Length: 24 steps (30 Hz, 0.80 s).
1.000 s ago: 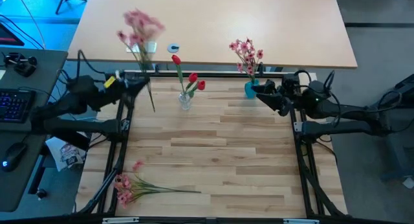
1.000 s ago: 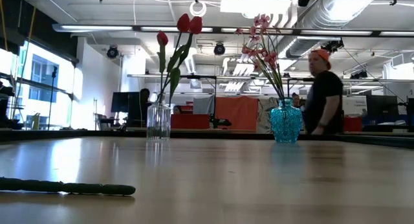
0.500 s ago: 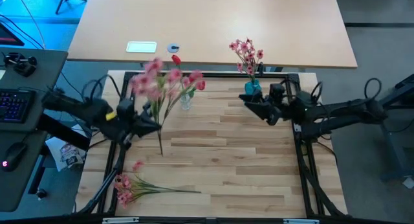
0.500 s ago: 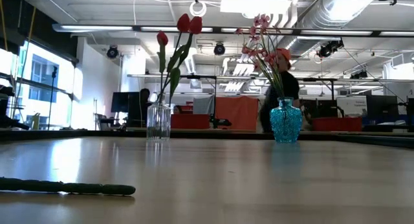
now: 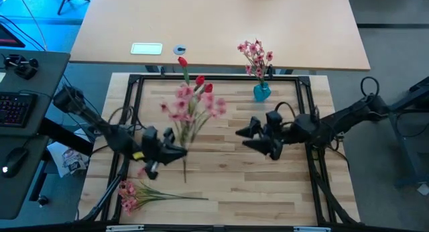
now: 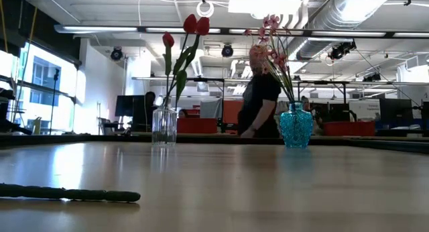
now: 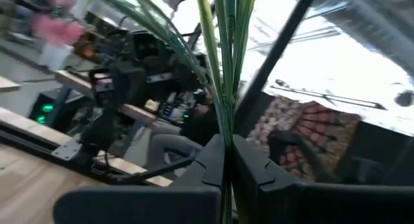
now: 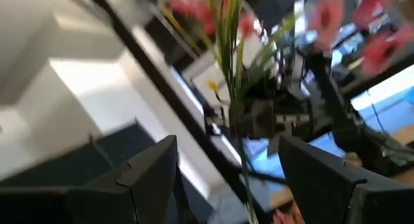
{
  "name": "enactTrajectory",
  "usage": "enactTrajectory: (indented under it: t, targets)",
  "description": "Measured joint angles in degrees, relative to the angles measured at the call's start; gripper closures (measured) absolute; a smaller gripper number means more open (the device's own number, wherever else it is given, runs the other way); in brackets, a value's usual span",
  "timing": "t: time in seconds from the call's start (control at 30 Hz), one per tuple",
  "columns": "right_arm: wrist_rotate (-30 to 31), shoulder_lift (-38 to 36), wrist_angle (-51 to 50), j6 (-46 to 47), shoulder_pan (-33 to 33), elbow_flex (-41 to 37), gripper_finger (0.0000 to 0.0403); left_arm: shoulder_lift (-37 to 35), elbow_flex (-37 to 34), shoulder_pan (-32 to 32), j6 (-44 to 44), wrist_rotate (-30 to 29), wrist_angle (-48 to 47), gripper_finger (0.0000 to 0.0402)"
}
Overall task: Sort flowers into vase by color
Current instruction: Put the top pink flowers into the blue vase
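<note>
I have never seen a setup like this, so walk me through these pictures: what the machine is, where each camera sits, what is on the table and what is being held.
Two dark robot arms work at a wooden table. One picture looks straight down, one looks level across the tabletop, and two come from cameras on the arms' wrists.

The left gripper has its jaws shut on a pink spray, held by the stem above the table. The right gripper faces it with jaws open, holding nothing.

At the far edge stand a clear vase with red tulips and a blue vase with pink blossoms. Another pink spray lies at the near left. In the room behind, a person is passing.
</note>
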Motion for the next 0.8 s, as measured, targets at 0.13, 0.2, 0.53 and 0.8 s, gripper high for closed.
enactTrajectory:
  t: [0.13, 0.2, 0.53, 0.8]
  targets:
    - [-1.0, 1.4, -7.5, -3.7, 2.4, 4.0, 0.0137, 8.9, 7.4, -0.6, 1.5, -5.0, -0.5, 0.0401]
    - [-1.1, 1.9, -10.1, -6.0, 3.5, 5.8, 0.0137, 12.6, 11.6, -0.9, 4.6, -7.1, -0.6, 0.0401]
    - [-0.8, 7.6, -10.8, -10.5, 5.5, 13.9, 0.0137, 22.2, 26.3, -0.7, 18.7, -10.4, -0.4, 0.0401]
    - [0.1, 14.7, -11.0, -14.2, 5.4, 21.9, 0.0137, 22.0, 27.3, 1.3, 18.5, -6.9, -3.0, 0.0401]
